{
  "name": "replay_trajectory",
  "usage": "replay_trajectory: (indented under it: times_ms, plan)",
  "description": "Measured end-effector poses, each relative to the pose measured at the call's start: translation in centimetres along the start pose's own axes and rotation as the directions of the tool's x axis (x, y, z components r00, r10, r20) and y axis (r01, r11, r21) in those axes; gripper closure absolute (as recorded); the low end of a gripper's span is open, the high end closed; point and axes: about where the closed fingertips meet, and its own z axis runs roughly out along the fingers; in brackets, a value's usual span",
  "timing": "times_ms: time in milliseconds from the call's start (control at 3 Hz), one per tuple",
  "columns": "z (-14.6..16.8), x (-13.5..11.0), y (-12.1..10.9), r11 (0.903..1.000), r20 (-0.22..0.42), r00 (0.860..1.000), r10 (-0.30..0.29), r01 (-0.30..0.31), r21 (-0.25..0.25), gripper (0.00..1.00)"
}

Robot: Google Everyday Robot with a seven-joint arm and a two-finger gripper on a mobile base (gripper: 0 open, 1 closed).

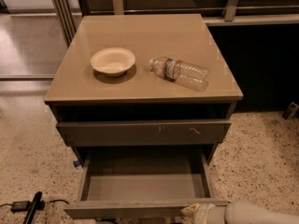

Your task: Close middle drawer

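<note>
The middle drawer point(142, 186) is seen pulled far out of the cabinet, low in the view, with its grey box interior exposed and its flat front edge running along the bottom of the frame. The tool point(193, 212) is found at the right part of that front edge, touching or just beside it. It is carried on a pale arm point(261, 214) that enters from the lower right corner. Whether the tool is open or closed cannot be told, and nothing is seen to be held by it.

Directly above, the taller-fronted drawer point(140, 132) is seen pushed in, with small pale scratch marks right of its centre. A dark open gap is left between this drawer and the tan tabletop point(140, 31).

On the tabletop a pale bowl point(112, 61) is set upright toward the left. A clear plastic bottle point(180, 73) is laid on its side to the right, near the bowl but apart from it. A dark cable point(32, 207) is seen on the speckled floor point(261, 162) at lower left.
</note>
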Motion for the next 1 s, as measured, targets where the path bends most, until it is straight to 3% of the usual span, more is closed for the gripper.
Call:
replay_trajectory:
  times_ms: [333,667,1000]
  plan:
    - [0.4,-0.4,-0.5,0.9998,0.007,1.000,-0.014,0.014,0.014,0.00]
    - [1.8,-2.0,-2.6,0.9982,0.020,0.998,-0.055,0.054,0.025,0.10]
    - [4.1,-3.7,-4.9,0.9924,0.027,0.992,-0.123,0.123,0.008,0.30]
